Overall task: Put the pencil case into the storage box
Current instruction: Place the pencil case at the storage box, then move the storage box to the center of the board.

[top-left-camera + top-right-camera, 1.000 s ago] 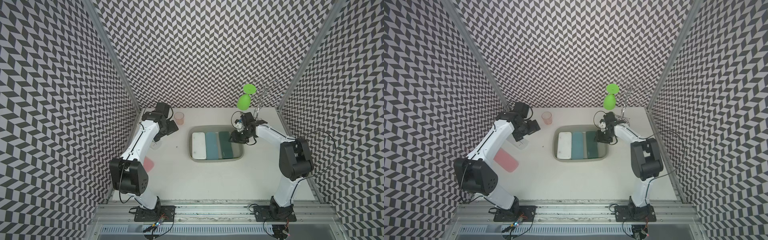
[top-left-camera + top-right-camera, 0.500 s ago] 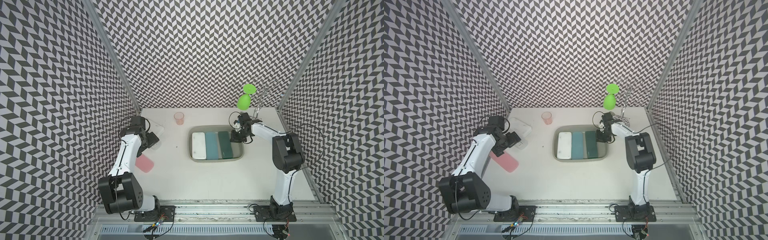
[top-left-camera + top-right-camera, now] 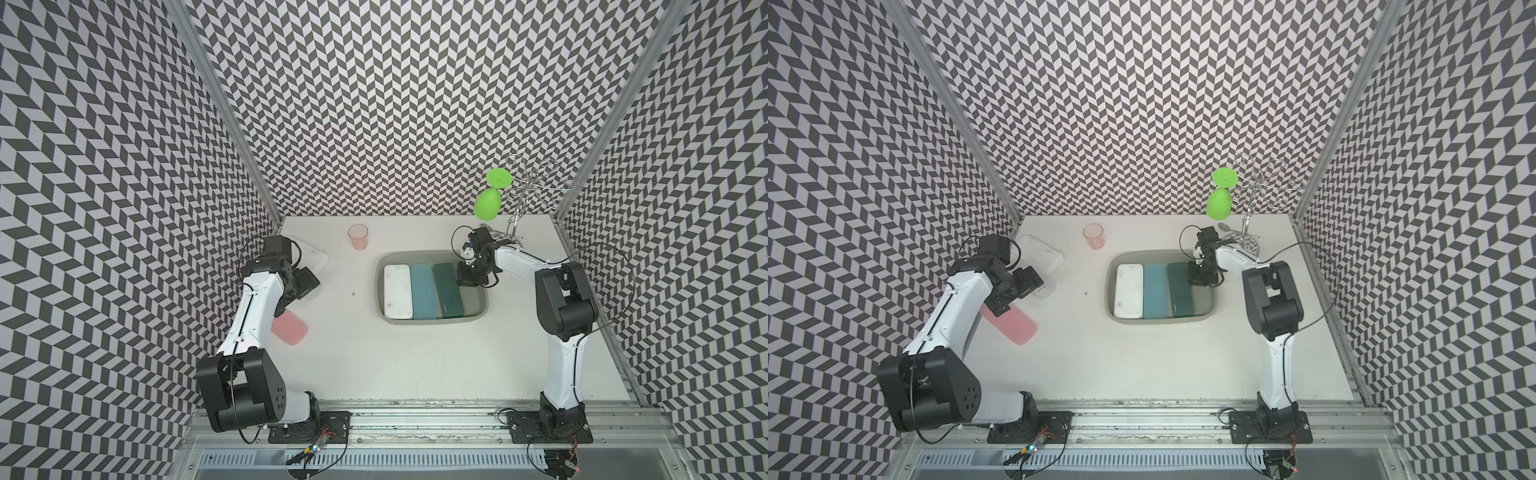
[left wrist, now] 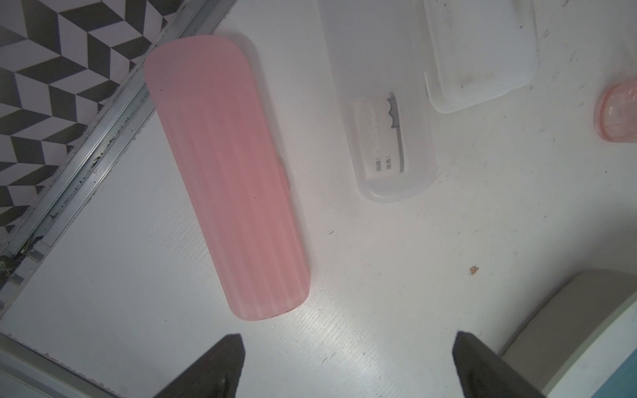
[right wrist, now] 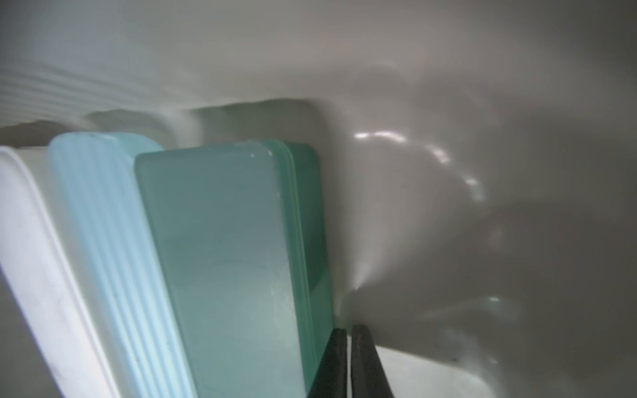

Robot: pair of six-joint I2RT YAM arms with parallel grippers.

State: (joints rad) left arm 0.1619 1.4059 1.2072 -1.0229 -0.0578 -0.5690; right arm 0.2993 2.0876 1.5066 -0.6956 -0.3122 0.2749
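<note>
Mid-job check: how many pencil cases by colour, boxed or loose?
White: 2, white case in box and white case on table
Light blue case: 1
Green case: 1
Pink case: 1
Frosted clear case: 1
Total: 6; 3 lie in the storage box.

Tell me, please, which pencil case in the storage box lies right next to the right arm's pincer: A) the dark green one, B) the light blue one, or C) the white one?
A: in both top views the shut right pincer reaches down into the storage box beside the far end of the dark green pencil case, and the right wrist view shows that case right beside its tips.
</note>
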